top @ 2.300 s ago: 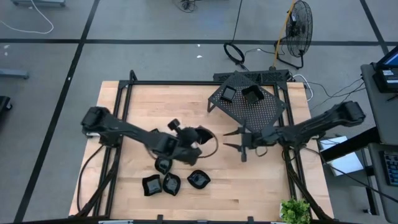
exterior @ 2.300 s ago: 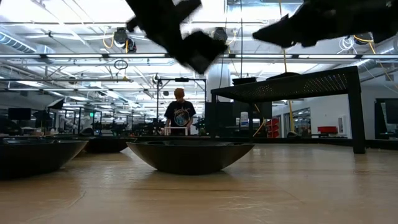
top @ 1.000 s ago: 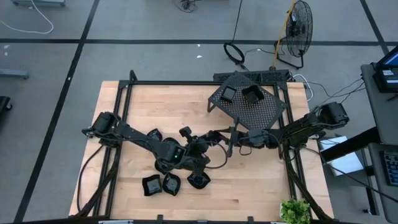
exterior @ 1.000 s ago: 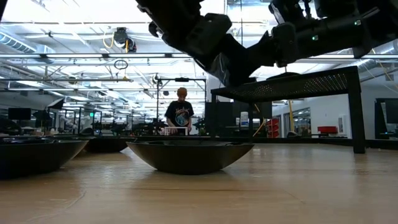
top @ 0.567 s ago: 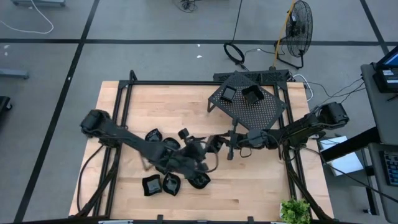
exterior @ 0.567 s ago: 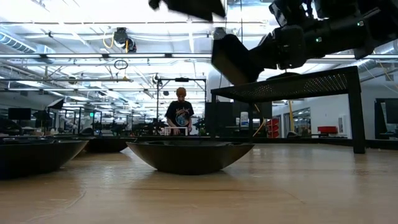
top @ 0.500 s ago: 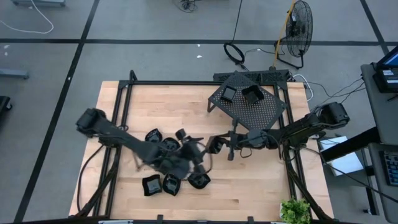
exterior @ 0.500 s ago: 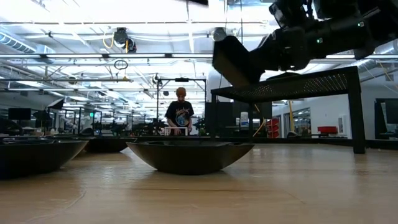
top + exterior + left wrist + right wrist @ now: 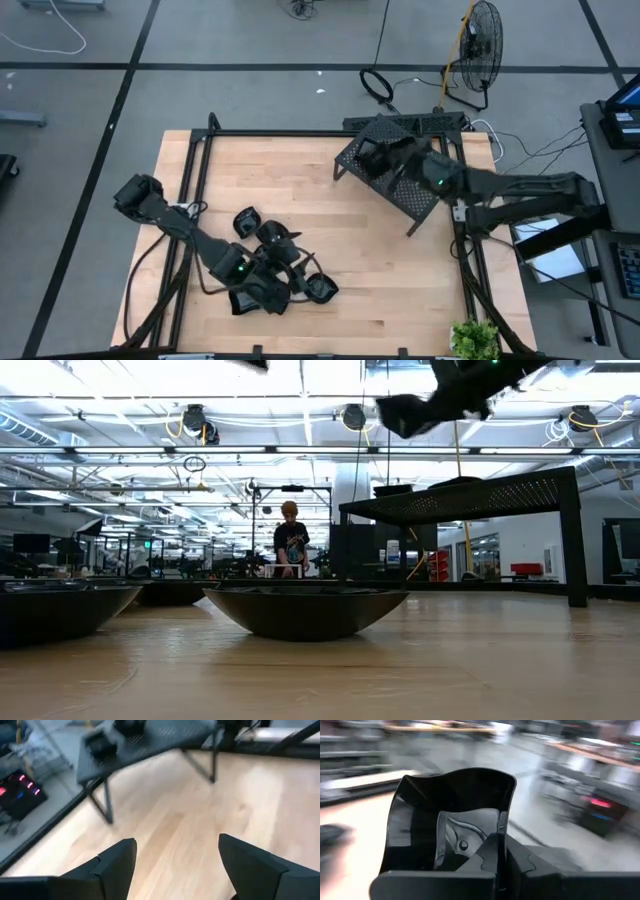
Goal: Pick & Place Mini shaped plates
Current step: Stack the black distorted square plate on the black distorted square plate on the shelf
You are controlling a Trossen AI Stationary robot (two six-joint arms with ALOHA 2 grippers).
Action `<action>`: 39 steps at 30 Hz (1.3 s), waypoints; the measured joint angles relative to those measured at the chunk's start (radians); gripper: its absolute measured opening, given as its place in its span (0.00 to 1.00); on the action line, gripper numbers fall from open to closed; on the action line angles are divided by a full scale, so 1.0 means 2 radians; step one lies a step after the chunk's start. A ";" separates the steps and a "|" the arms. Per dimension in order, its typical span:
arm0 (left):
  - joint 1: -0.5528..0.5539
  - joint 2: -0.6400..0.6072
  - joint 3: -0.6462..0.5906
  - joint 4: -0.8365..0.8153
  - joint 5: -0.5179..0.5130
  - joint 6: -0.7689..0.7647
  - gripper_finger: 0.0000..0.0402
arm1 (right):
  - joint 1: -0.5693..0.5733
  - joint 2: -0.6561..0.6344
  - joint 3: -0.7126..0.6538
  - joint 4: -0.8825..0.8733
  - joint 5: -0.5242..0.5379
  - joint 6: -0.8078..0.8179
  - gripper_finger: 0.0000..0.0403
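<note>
Step in hand, judged: placing leg, w/ one mini plate being carried to the rack while the rest wait on the bench point(image 9: 330, 190). Nearest, at the bench's front edge, a cluster of mini shaped plates point(image 9: 320, 289) lies under and beside the left pincer point(image 9: 285, 262), which hovers well above them w/ fingers point(image 9: 117, 862) wide apart, holding nothing; wrist view shows only bare wood between them. Farther back, the right pincer point(image 9: 372, 155) sits above the perforated rack point(image 9: 425, 195), clamped on the rim of a wavy-edged black plate point(image 9: 450, 815), held up in the air per low view. Two plates point(image 9: 403, 152) seem already on the rack. Next move likely calls for lowering onto a free spot, then opening; left needs a clean rim grab.
</note>
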 joint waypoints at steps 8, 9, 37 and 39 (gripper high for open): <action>0.012 0.005 -0.028 -0.035 0.004 -0.076 0.64 | -0.070 -0.080 0.010 -0.196 0.009 0.100 0.00; 0.014 0.005 -0.030 -0.036 0.004 -0.080 0.63 | -0.077 -0.084 0.010 -0.208 0.011 0.103 0.00; 0.034 0.005 -0.033 -0.036 0.030 -0.089 0.60 | -0.203 -0.058 0.010 -0.236 -0.059 0.062 0.02; 0.034 0.005 -0.033 -0.036 0.030 -0.089 0.60 | -0.201 -0.058 0.010 -0.236 -0.060 0.056 0.05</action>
